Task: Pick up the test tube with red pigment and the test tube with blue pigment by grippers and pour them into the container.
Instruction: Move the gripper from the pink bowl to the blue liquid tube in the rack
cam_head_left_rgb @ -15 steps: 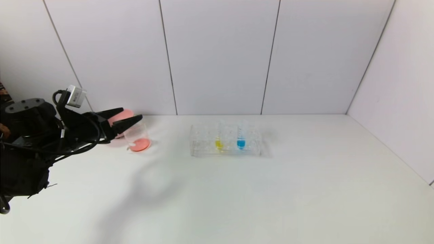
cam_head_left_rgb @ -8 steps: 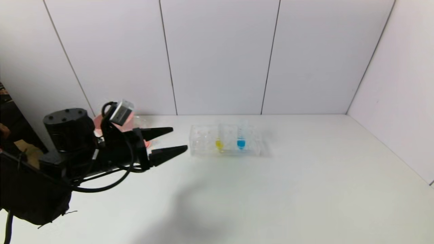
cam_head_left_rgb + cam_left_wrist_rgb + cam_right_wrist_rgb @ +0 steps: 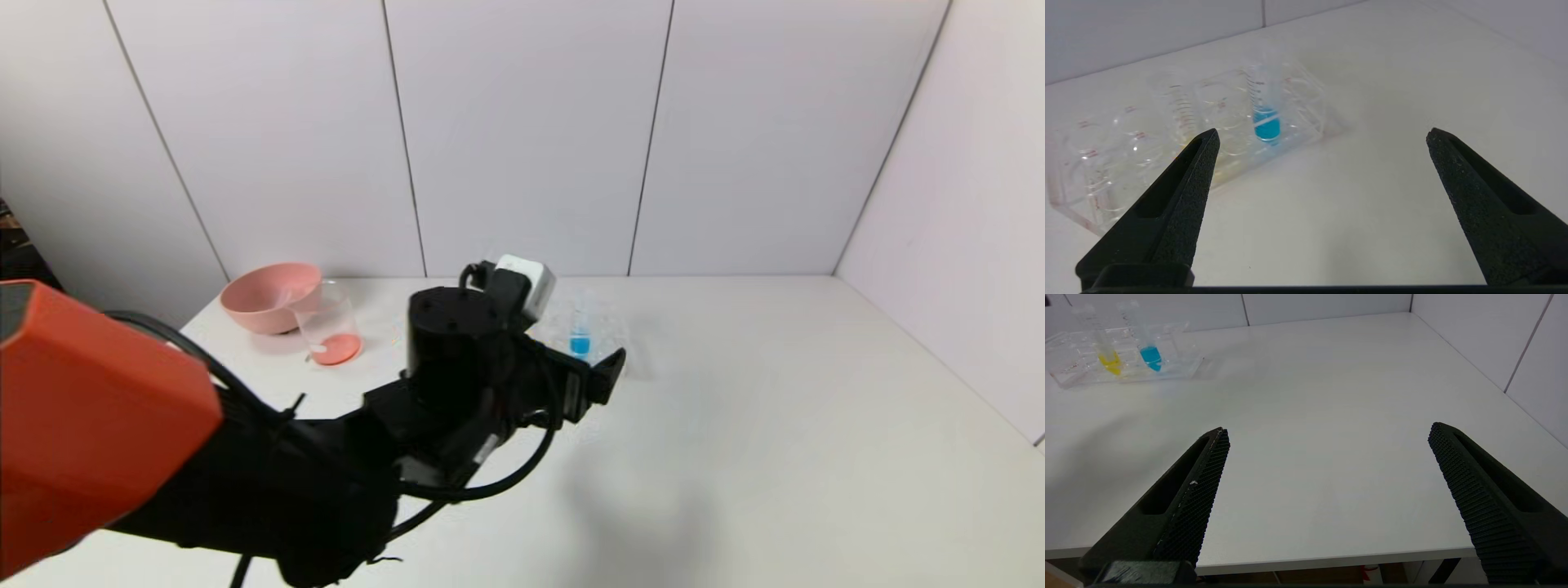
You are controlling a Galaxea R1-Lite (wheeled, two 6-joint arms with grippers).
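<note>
Now, left pincer (image 3: pixel 1319 136): black, wedge-shaped fingers (image 3: pixel 1180 192) with a grainy texture, spread wide apart, gripping nothing; hovering over the bench just in front of the rack, reached out from the left on a black and orange-red arm.
Right pincer (image 3: pixel 1328 430): ribbed black fingers (image 3: pixel 1196 486) spread wide, holding nothing; parked at the near bench edge, well apart from the rack.
Bench (image 3: pixel 775 425): smooth, matte white, flat; soft grey shadow under the left arm.
Room: pale panelled walls with thin dark seams, meeting the bench at the back and on the right.
Test tube with blue pigment (image 3: pixel 1265 110): upright in the rack, long axis vertical, tapered tip down, open end up; slim clear plastic with printed graduation marks, bright blue liquid pooled at the tip; right-hand one of the two tubes in the rack in the right wrist view.
Rack (image 3: pixel 1126 151): clear rectangular plastic, rows of round wells, long side running left to right across the bench.
Yellow-liquid tube (image 3: pixel 1106 351): upright, just beside the blue one, on its left.
Container (image 3: pixel 328 327): clear straight-sided glass beaker, upright, red-orange liquid covering its bottom; well left of the rack.
Pink bowl (image 3: pixel 269 296): round, opaque, just behind and left of the beaker.
Test tube with red pigment: not made out in any view.
</note>
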